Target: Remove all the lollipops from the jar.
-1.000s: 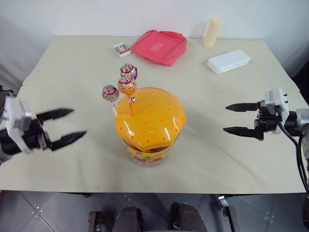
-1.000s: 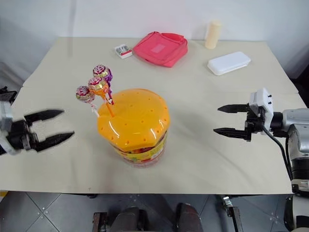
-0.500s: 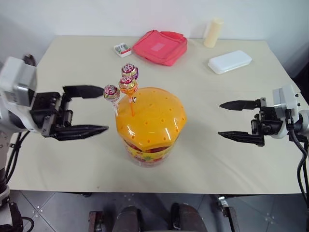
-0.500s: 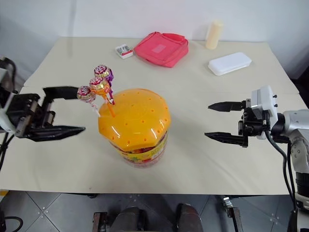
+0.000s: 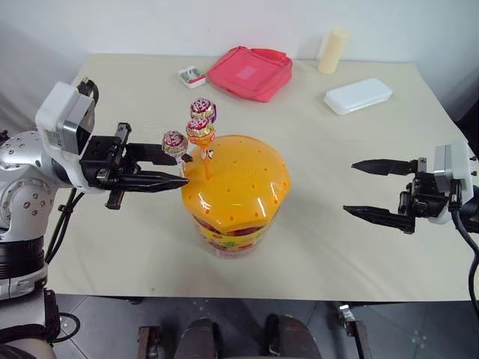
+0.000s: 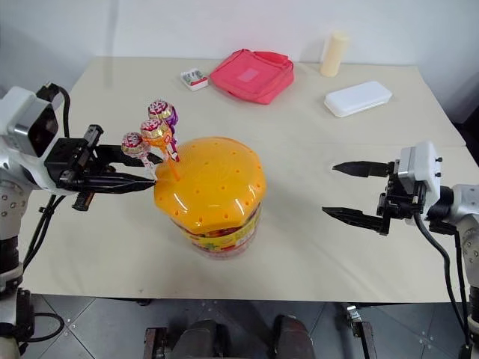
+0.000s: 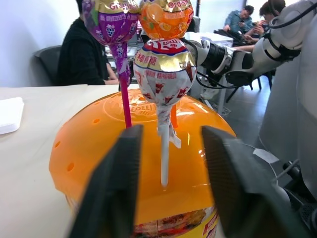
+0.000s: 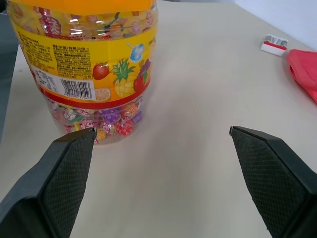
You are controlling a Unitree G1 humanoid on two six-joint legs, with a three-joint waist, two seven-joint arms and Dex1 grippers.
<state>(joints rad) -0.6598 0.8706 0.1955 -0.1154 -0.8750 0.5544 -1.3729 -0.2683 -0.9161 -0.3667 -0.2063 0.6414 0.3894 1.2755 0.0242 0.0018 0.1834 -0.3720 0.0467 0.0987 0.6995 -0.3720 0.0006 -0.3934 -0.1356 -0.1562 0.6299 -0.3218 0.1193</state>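
Observation:
The jar (image 5: pixel 232 187), a clear tub with a domed orange lid, stands mid-table. Three lollipops rise from the lid's left side: a pink one (image 5: pixel 174 142) on a white stick, an orange-gold one (image 5: pixel 198 129) and a purple one (image 5: pixel 202 109) behind it. My left gripper (image 5: pixel 187 169) points sideways at them. Its fingers (image 7: pixel 119 173) stand on either side of the pink lollipop's (image 7: pixel 163 69) white stick, with a gap on each side. Off to the jar's right, my right gripper (image 5: pixel 349 188) hangs open and empty, and its wrist view looks at the jar's label (image 8: pixel 89 64).
At the table's far side lie a pink pouch (image 5: pixel 248 71), a small box (image 5: pixel 189 75), a cream cylinder (image 5: pixel 331 49) and a white case (image 5: pixel 358 95). The table's front edge (image 5: pixel 247 295) runs just below the jar. People sit in the left wrist view's background.
My left gripper has swung in from the left to the lollipops, and its fingers have narrowed around the pink one's stick. My right gripper has drawn back a little from the jar.

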